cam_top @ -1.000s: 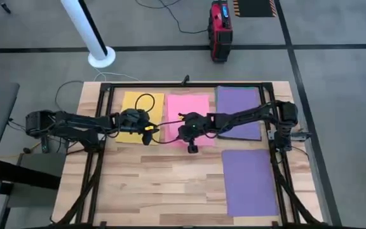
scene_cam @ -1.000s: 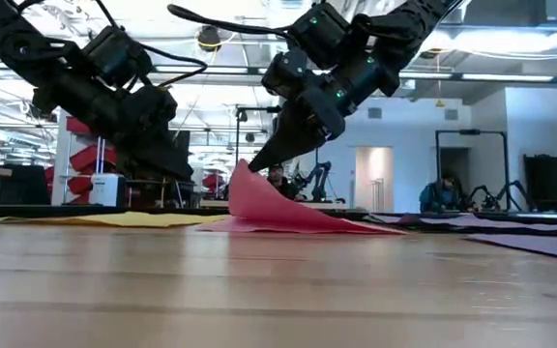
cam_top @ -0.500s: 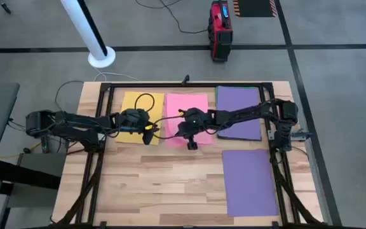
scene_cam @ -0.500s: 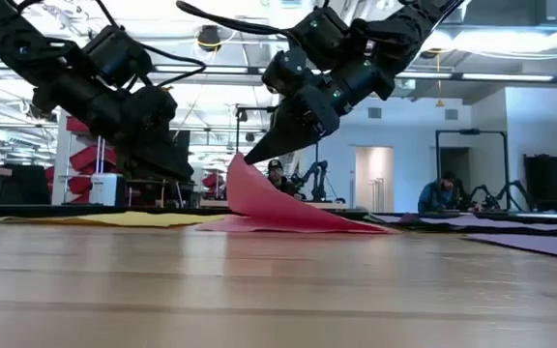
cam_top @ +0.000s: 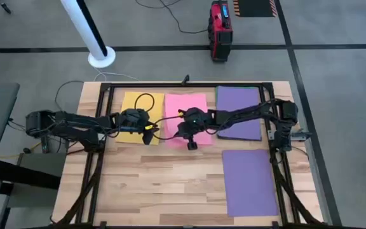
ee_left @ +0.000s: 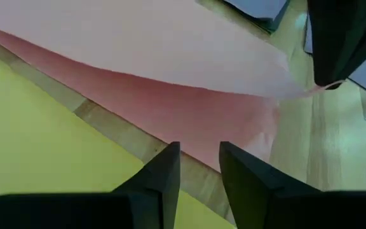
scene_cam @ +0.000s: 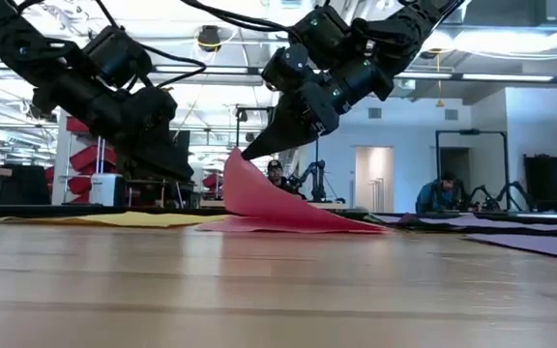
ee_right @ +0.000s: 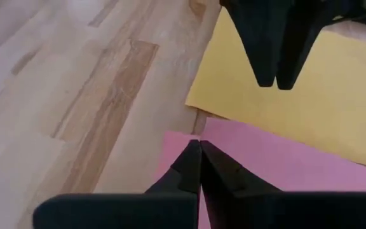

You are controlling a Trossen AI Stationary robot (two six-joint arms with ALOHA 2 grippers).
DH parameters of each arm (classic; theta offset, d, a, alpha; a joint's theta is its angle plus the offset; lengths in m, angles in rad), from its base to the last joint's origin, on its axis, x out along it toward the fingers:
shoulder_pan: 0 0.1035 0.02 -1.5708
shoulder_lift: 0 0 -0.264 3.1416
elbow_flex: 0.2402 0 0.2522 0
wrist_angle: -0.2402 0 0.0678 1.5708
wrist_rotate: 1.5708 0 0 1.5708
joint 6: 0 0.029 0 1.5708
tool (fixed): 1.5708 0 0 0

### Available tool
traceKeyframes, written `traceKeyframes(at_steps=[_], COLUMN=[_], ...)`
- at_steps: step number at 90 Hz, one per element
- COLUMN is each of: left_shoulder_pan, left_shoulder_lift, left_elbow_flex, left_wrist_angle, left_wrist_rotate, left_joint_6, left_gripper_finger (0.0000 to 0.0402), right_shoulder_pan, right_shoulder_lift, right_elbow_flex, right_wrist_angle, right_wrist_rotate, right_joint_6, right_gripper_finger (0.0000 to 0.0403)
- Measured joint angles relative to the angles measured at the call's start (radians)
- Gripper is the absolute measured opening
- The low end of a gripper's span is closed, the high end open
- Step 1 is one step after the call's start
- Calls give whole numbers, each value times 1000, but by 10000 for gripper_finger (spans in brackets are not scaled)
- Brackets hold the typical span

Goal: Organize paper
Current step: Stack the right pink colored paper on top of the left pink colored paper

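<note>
Here, a corner of the top pink sheet [scene_cam: 278,208] is pinched between the closed fingers of the right claw [scene_cam: 248,155] and held up off the table [cam_top: 164,191], while the rest of that sheet lies flat near the middle of the table's far edge. The yellow sheet [cam_top: 135,114] lies flat just beside it, toward the far left corner, with a narrow strip of bare wood between the two. The left claw [ee_left: 199,168] hovers low over the inner edge of the yellow sheet, its fingers only slightly apart and nothing held between them. A purple sheet [cam_top: 239,111] lies over a darker sheet at the far right corner, and a second purple sheet [cam_top: 250,181] lies along the right edge, nearer the front.

The step in hand is judged to be the squaring of the top pink sheet on the pink sheet already under it. For the next move, the pinch must be kept firm until the corner is lowered, then let go onto the pink sheet below, since a limp sheet may drag, fold or slip free.
</note>
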Motion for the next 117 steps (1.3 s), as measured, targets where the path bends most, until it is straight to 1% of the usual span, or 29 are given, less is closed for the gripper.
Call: traceKeyframes(at_steps=[25, 31, 36, 42, 47, 52, 60, 64, 71, 76, 83, 87, 90, 102, 117], left_shoulder_pan=[0, 0, 0, 0, 0, 0, 0, 0, 0, 0, 0, 0, 0, 0, 0], left_shoulder_lift=[0, 0, 0, 0, 0, 0, 0, 0, 0, 1, 9, 18, 29, 100, 221], left_elbow_flex=[0, 0, 0, 0, 0, 0, 0, 0, 3, 9, 23, 29, 37, 76, 156], left_wrist_angle=[-10, -13, -17, -19, -24, -28, -32, -34, -40, -44, -42, -45, -47, -55, -82], left_wrist_rotate=[0, -1, -1, -1, -1, -1, -1, -1, -2, -4, -10, -10, -10, -10, -10], left_joint_6=[-1, -2, -8, -11, -17, -24, -25, -20, -8, 5, 24, 36, 43, 53, 90], left_gripper_finger=[107, 107, 107, 107, 107, 107, 106, 101, 85, 68, 37, 17, 9, 2, 1], right_shoulder_pan=[2, 2, 2, -6, -18, -35, -71, -90, -124, -143, -164, -176, -185, -210, -218], right_shoulder_lift=[0, 0, -5, -27, -50, -74, -96, -103, -114, -116, -116, -116, -116, -116, -116], right_elbow_flex=[0, 0, 0, 0, 0, 0, 0, -4, -15, -22, -35, -43, -50, -95, -129], right_wrist_angle=[36, 36, 2, -94, -187, -306, -472, -535, -593, -626, -644, -640, -639, -643, -637], right_wrist_rotate=[0, 1, 9, 56, 106, 143, 161, 163, 177, 207, 254, 267, 269, 272, 340], right_joint_6=[13, 13, 13, 7, 0, 0, 2, 11, 39, 47, 51, 58, 63, 89, 110], right_gripper_finger=[132, 151, 155, 146, 125, 95, 31, 13, 8, 4, 2, 1, 1, 1, 0])
